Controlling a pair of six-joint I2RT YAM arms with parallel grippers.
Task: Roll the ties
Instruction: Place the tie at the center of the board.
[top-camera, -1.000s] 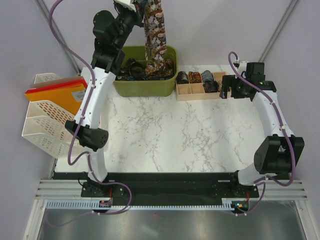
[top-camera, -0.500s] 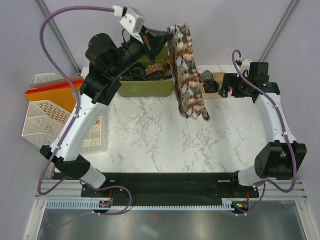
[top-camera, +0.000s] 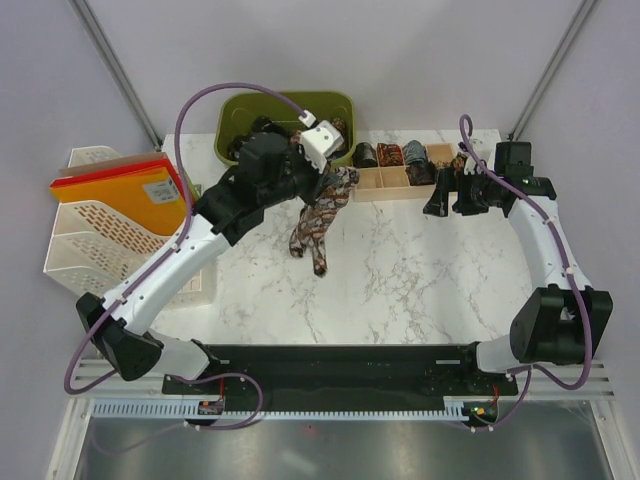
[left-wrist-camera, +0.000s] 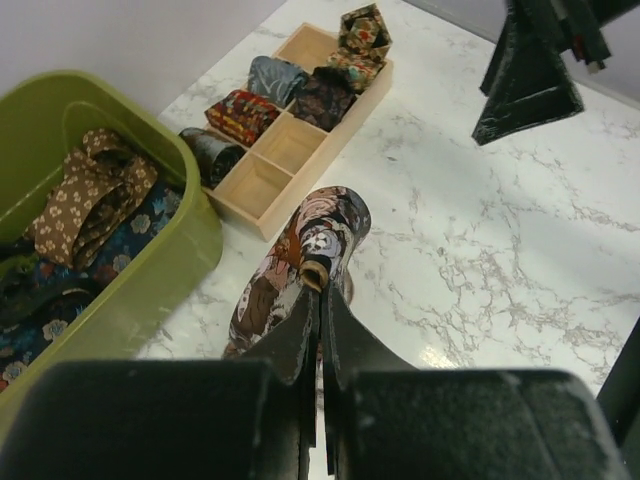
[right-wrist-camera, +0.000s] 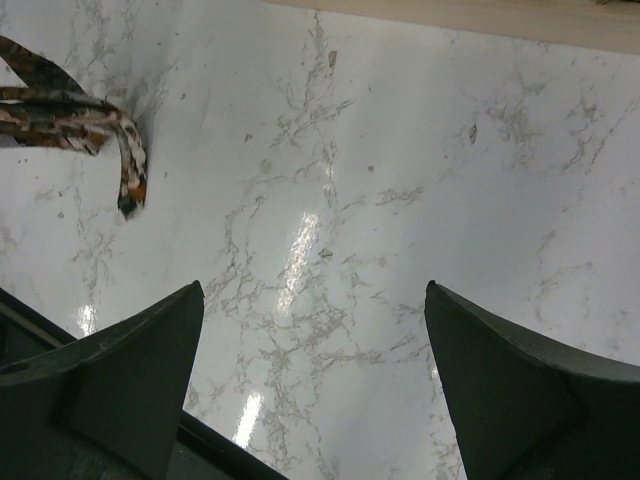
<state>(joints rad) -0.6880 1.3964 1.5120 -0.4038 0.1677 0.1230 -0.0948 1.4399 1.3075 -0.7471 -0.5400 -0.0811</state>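
L gripper (left-wrist-camera: 321, 285) clamped shut on paisley tie (left-wrist-camera: 318, 222), fabric pinched right at the tips. Tie hangs bunched below them; can't tell if its lower end touches marble table (top-camera: 400, 280). In L wrist view, green bin (left-wrist-camera: 185, 235) w/ loose ties (left-wrist-camera: 90, 195) sits to the gripper's left. Wooden tray (left-wrist-camera: 295, 145) is just ahead, w/ rolled ties (left-wrist-camera: 243, 110) in its far compartments. R gripper (top-camera: 450, 198) has jaws spread wide, nothing between them, over table beside tray's right end and well apart from L. In R wrist view, tie's tail shows far left of the gripper.
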